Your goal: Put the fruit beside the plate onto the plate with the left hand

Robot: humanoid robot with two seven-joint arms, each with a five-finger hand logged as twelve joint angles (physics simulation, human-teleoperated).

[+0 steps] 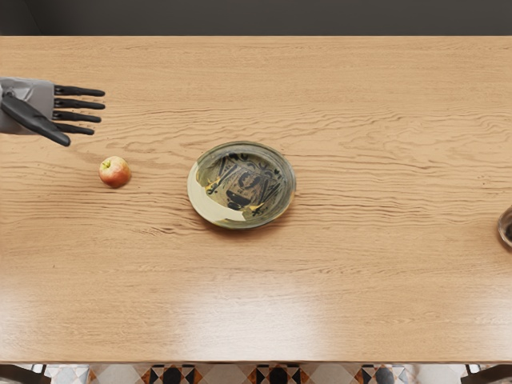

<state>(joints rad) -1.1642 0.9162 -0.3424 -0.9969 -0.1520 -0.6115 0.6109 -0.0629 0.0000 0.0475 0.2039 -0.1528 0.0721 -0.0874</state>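
A small red and yellow apple [114, 171] rests on the wooden table, a short way left of the plate. The plate [242, 185] is round, olive and cream with dark markings, and holds nothing. My left hand [74, 110] comes in from the left edge, above and to the left of the apple, well clear of it. Its dark fingers [80, 104] are stretched out flat toward the right and hold nothing. The right arm is out of view.
A dark rounded object [506, 228] pokes in at the right edge of the table, mostly cut off. The table's front edge [256, 360] runs along the bottom, with patterned floor below it.
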